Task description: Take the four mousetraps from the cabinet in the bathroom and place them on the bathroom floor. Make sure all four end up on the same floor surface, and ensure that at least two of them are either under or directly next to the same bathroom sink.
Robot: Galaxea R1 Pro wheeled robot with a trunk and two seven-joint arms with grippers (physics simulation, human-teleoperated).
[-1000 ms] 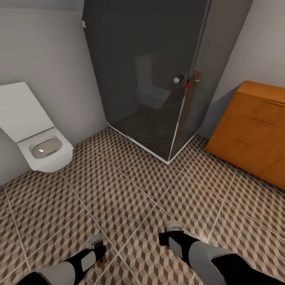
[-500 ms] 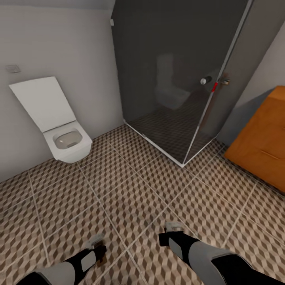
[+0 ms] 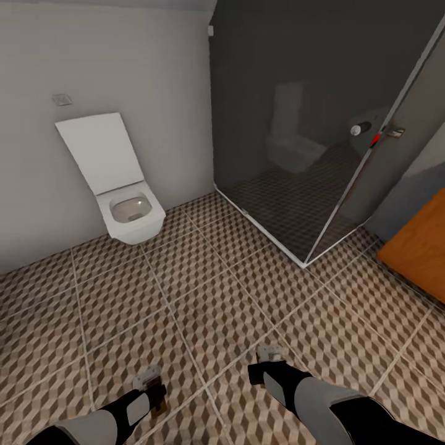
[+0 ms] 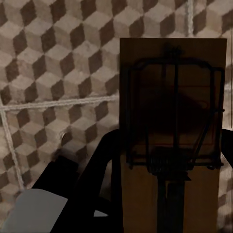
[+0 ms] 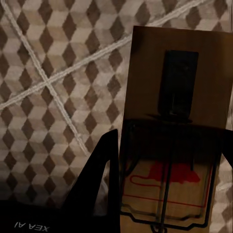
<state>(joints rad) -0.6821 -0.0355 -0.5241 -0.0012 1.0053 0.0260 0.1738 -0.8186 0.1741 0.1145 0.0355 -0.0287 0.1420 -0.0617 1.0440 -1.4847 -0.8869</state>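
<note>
While we face the toilet (image 3: 127, 185) on the back wall, both arms hang low over the bathroom floor (image 3: 204, 309), each w/ a mousetrap in its grip. Our left gripper (image 3: 150, 384) is clamped on a mousetrap (image 4: 172, 131): in the left wrist view the wooden board sits betw. the dark fingers (image 4: 104, 165), wire spring parts on its face, held above the cube-pattern tiles, not touching them. Our right gripper (image 3: 267, 366) is closed on a second mousetrap (image 5: 177, 131); the right wrist view shows its board w/ a red spot toward the gripper end, a dark plate at the far end, finger (image 5: 99, 170) along its edge, tiles & grout lines well below. A dark glass-walled shower (image 3: 309, 142) fills the far corner, approx. beside the toilet. One corner of the orange-brown cabinet (image 3: 417, 247) shows at the floor's right edge, just past the shower's near corner.
</note>
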